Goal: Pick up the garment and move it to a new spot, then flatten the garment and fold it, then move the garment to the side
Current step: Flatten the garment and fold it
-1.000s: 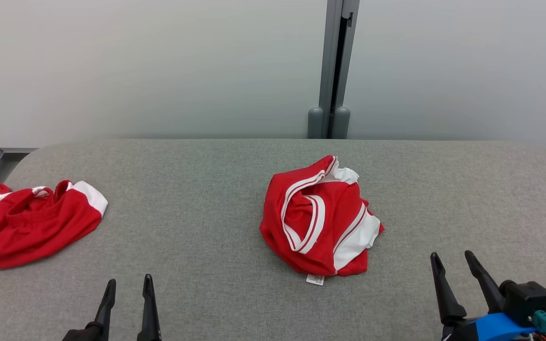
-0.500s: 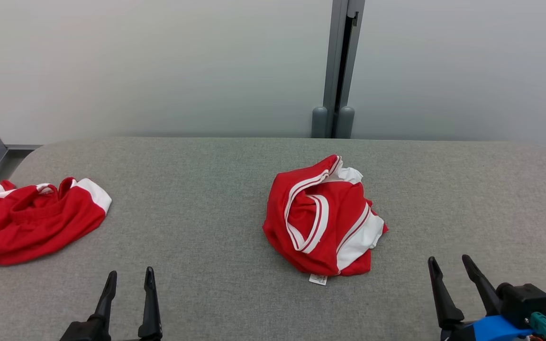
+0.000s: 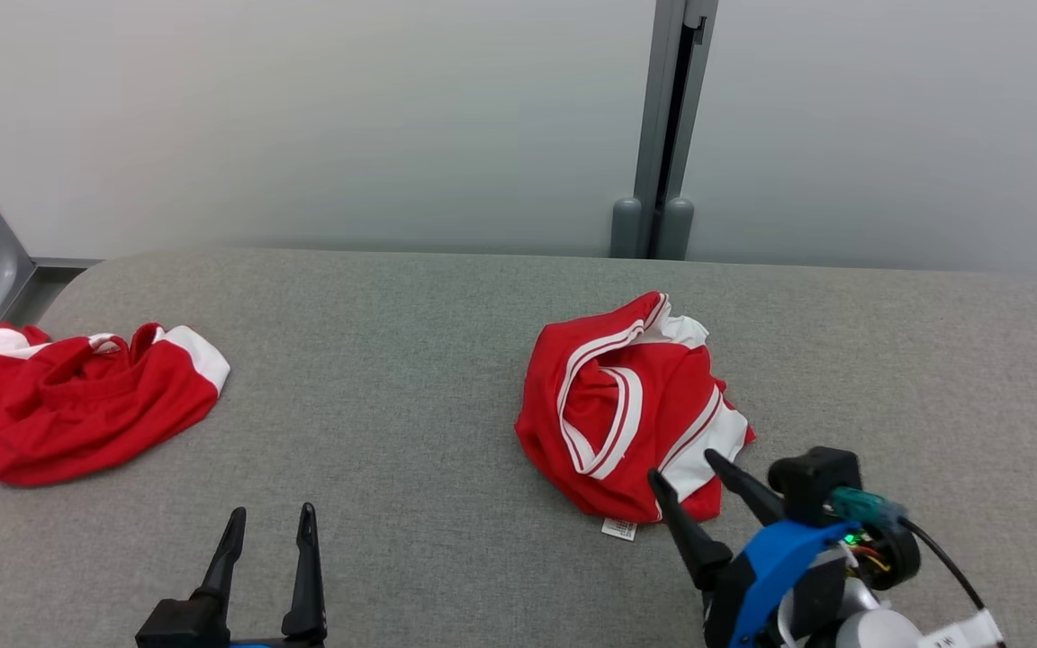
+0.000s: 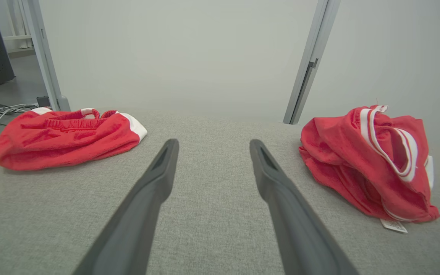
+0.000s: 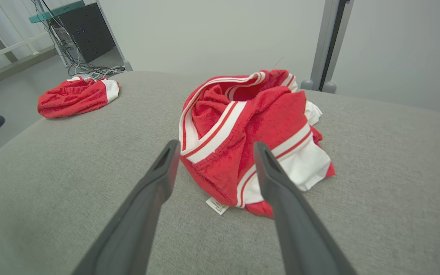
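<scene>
The right gripper point(image 3: 681, 463) has advanced to the near edge of the crumpled red garment point(image 3: 626, 396), fingers spread and empty, as is the left gripper point(image 3: 272, 508); lifting, flattening and folding apparently all remain.

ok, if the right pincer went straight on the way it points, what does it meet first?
The crumpled red-and-white garment: the right pincer, open, aims at its near striped edge. Probably cloth before the table, though height is hard to judge.

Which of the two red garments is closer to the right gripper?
The striped-trim garment, just ahead of the open right gripper; the other garment lies at the far left of the table.
</scene>
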